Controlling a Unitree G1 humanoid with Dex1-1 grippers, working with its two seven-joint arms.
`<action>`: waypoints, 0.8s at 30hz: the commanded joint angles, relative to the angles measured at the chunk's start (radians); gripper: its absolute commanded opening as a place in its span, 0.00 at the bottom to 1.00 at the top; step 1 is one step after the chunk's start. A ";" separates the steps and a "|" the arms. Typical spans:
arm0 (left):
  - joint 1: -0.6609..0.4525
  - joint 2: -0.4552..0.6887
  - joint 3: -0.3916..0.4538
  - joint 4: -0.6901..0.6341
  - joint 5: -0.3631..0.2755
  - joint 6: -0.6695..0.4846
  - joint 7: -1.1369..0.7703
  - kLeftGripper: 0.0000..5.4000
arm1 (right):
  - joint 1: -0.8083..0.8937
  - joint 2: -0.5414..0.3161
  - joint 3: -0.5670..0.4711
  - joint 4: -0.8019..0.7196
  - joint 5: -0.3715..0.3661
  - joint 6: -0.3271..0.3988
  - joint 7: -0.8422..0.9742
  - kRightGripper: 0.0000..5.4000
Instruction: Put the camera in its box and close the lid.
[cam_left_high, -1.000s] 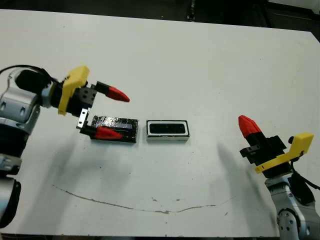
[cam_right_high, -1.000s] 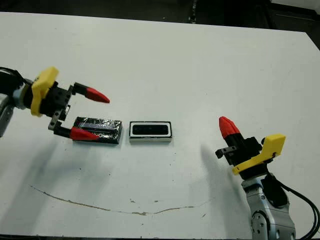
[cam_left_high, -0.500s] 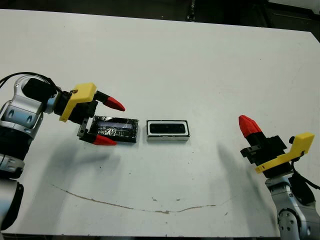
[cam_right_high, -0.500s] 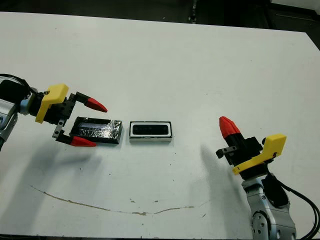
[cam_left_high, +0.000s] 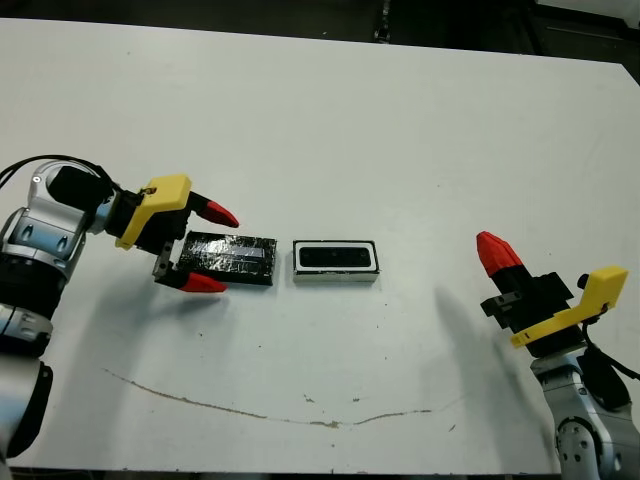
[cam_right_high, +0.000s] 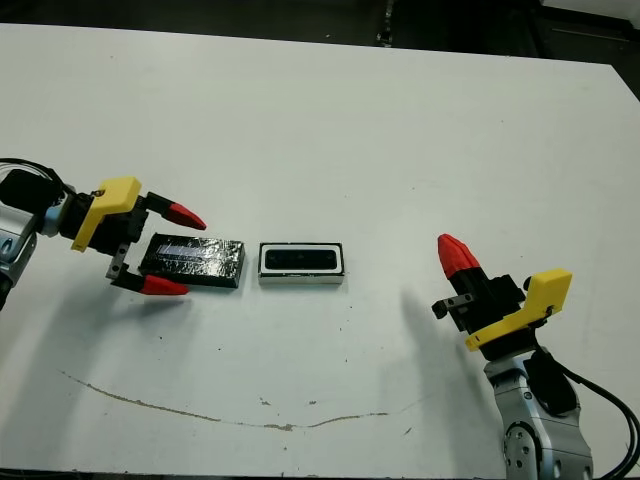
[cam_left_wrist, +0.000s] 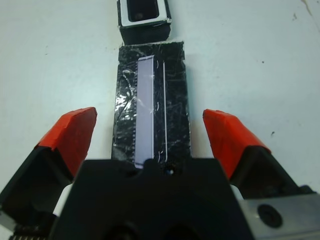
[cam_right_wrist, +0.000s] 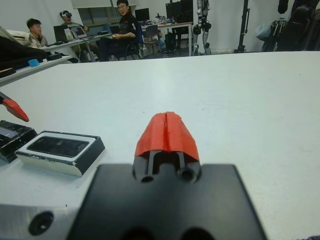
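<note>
Nearest the robot, low on the right of the white worktop (cam_left_high: 400, 120), the right claw (cam_left_high: 497, 252) stands well apart from everything else. Its two red tips are pressed together into one point, holding nothing.

Farther in, on the left, the left claw (cam_left_high: 208, 248) is spread wide around the near end of the lid (cam_left_high: 232, 258). One red finger (cam_left_high: 215, 212) lies on the far side of the lid and the other on its near side; in the wrist view both fingers stand clear of the lid's long edges, with worktop showing between. The lid lies flat, glossy black under crinkled wrap, with a pale strip running along its top.

Just beyond the lid's far end, end to end with it and with only a thin gap between, sits the box (cam_left_high: 336, 260). Its walls are white, and the camera (cam_left_high: 336, 257) lies inside as a dark bar filling the hollow. The box is uncovered.

Past the worktop, the right wrist view shows people (cam_right_wrist: 122, 25) seated at desks.
</note>
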 joint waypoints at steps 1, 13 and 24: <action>-0.002 0.009 0.005 0.011 0.015 -0.006 0.005 1.00 | 0.010 -0.017 0.000 0.011 0.004 -0.003 0.007 0.00; 0.064 0.024 0.050 -0.074 -0.015 0.190 0.066 0.99 | 0.010 -0.018 0.004 0.011 -0.003 -0.008 0.010 0.00; 0.102 0.023 0.057 -0.129 -0.043 0.254 0.058 0.70 | 0.011 -0.018 0.002 0.008 0.001 0.001 0.006 0.00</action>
